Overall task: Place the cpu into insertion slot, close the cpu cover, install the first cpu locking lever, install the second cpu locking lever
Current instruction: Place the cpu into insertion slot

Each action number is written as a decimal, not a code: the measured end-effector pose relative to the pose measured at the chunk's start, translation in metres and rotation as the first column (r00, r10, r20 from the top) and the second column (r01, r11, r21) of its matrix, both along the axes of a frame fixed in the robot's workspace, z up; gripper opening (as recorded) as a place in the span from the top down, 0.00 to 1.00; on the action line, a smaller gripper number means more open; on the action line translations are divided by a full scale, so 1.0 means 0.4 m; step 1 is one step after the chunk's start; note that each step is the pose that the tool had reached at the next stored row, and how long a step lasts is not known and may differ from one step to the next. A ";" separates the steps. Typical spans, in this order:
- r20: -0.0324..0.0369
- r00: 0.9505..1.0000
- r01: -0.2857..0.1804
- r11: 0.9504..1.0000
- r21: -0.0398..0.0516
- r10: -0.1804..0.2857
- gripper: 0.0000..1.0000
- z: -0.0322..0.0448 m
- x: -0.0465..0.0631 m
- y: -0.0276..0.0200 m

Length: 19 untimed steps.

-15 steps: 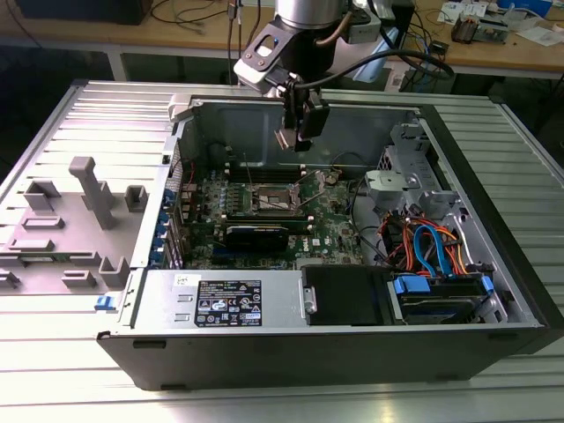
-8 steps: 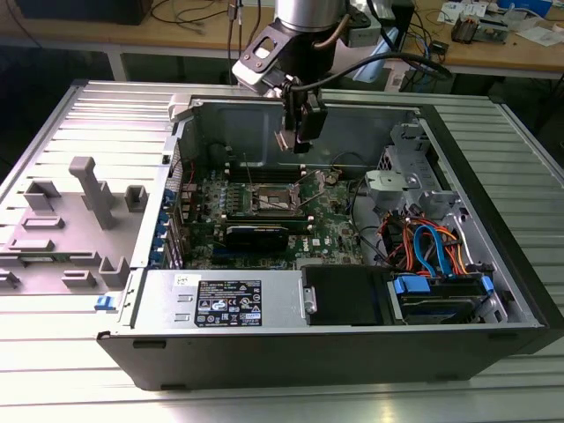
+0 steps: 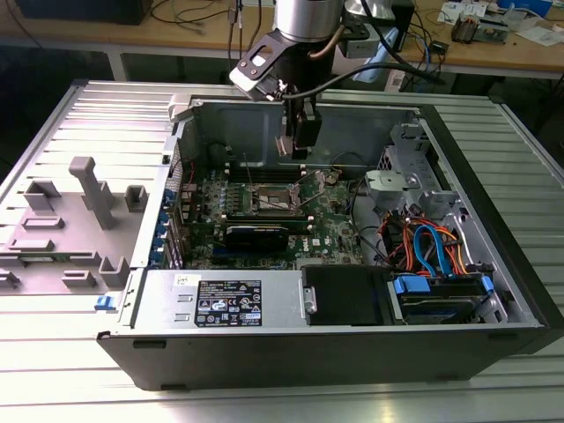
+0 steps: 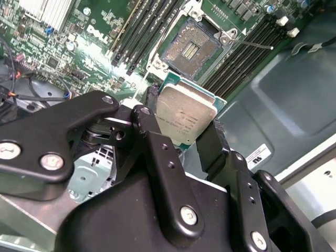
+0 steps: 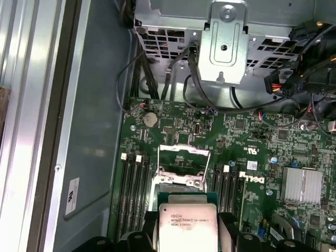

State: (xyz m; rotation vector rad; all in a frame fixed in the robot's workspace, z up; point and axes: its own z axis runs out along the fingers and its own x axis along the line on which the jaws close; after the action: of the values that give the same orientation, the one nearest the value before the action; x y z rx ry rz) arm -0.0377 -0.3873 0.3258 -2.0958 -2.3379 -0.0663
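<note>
Silver-topped chip sits clamped edge to edge in the black claw, hanging just above the open socket and clear of it. The socket lies between the memory slots on the green board, and its cover stands flipped up.

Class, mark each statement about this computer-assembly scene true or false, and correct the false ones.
1. The gripper grips the cpu between its fingers. True.
2. The cpu sits in the insertion slot. False: the slot is empty, and the cpu is held above the circuit board.
3. The cpu cover is shut over the slot. False: it stands open.
4. Blue and orange cables lie inside the case. True.
</note>
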 end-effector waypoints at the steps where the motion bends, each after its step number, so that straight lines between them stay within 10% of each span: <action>1: 0.000 1.000 0.003 1.000 0.000 -0.003 0.46 0.000 0.000 0.000; 19: 0.005 0.998 0.062 0.998 -0.007 -0.062 0.46 -0.032 -0.047 0.000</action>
State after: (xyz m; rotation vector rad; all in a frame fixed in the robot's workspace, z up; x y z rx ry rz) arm -0.0566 -0.3873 0.3131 -2.1732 -2.2793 -0.0637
